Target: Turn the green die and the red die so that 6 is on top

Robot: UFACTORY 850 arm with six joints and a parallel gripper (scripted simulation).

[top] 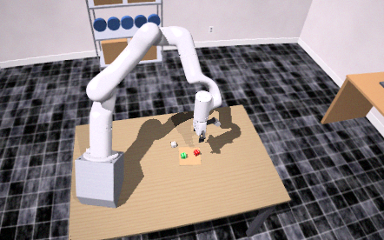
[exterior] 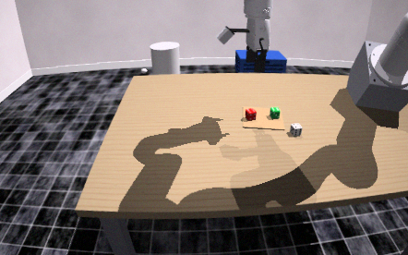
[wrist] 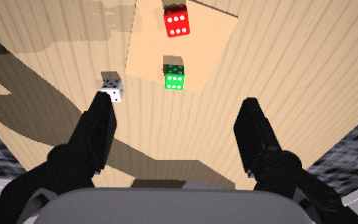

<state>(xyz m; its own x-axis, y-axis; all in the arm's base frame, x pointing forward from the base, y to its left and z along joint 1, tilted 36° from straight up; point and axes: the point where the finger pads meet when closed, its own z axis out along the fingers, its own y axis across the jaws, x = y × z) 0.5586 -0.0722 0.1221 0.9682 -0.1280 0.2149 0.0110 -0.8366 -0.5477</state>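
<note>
Your green die (wrist: 174, 78) and red die (wrist: 176, 23) sit apart on the tan mat (wrist: 148, 52), both fully on it — in the wrist view each shows six pips on the face toward the camera. The white die (wrist: 112, 90) rests just off the mat's edge, on the wooden table (top: 222, 183). In the exterior view, red (exterior: 250, 114) lies left of green (exterior: 275, 112), with white (exterior: 295, 129) nearer and to the right. Your gripper (wrist: 178, 131) hangs well above the table, fingers spread to their widest and gripping nothing. The arm rises from a grey pedestal (top: 85, 191) at the table's left side in the top view.
</note>
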